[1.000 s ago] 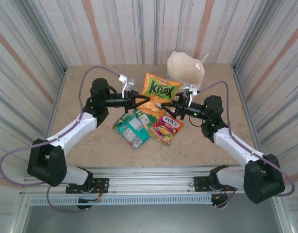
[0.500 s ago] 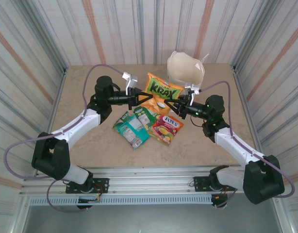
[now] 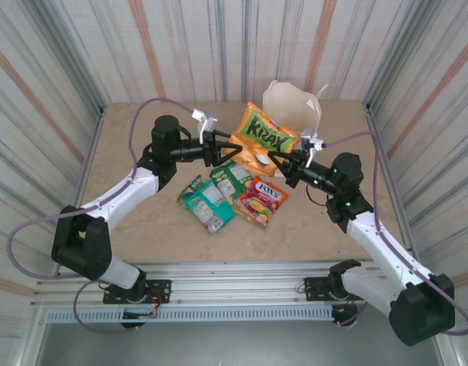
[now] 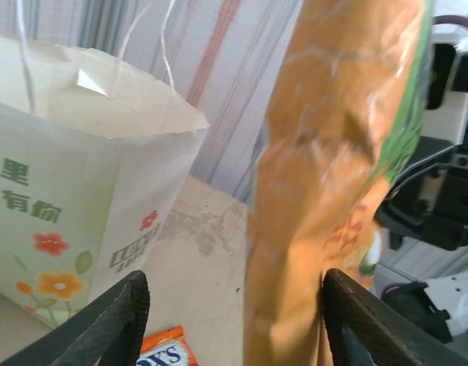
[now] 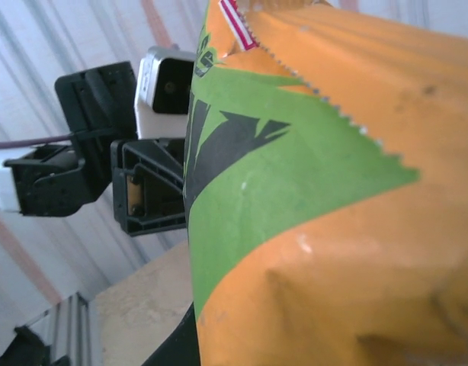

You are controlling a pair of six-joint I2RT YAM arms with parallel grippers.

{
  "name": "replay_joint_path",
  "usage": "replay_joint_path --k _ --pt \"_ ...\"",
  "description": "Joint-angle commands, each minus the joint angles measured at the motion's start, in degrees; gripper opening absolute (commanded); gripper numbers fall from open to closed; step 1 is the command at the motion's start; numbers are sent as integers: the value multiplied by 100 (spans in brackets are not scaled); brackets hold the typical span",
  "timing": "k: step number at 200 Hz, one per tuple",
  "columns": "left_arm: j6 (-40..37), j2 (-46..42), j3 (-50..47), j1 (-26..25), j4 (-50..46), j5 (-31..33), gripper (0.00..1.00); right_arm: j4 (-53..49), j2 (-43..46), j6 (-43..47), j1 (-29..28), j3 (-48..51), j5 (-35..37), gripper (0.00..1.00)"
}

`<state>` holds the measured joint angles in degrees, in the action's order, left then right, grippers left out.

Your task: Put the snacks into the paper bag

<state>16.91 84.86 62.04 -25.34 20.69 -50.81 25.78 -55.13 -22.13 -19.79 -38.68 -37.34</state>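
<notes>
My right gripper (image 3: pixel 274 158) is clamped on the Krax packet (image 3: pixel 263 136), which hangs in the air just before the bag (image 3: pixel 299 103). My left gripper (image 3: pixel 228 149) stands apart (packet between its fingers).

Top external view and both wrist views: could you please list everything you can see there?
Paper bag: one, cream-white, upright at the table's far side.
Krax packet: one, orange and green, held up in front of the bag.
Fox's packet: one, red-pink, flat at mid-table.
Teal and green packets: apparently three, overlapping, left of the Fox's packet.
Table: one, beige.
Left gripper: black, open beside the Krax packet.
Right gripper: black, shut on the Krax packet's lower edge.
</notes>
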Motion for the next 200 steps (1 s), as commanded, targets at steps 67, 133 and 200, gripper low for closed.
replay_joint_path --k 67,133,200 --pt "-439 -335 308 29 -1888 2512 91 -1869 40 1185 143 -1858 2282 5" --pt "-518 -203 393 29 -2286 2699 89 -2544 -1691 1439 318 -3672 3475 5" --pt "-693 -119 526 34 -2512 2752 89 -3135 -2827 1225 369 -4237 4411 4"
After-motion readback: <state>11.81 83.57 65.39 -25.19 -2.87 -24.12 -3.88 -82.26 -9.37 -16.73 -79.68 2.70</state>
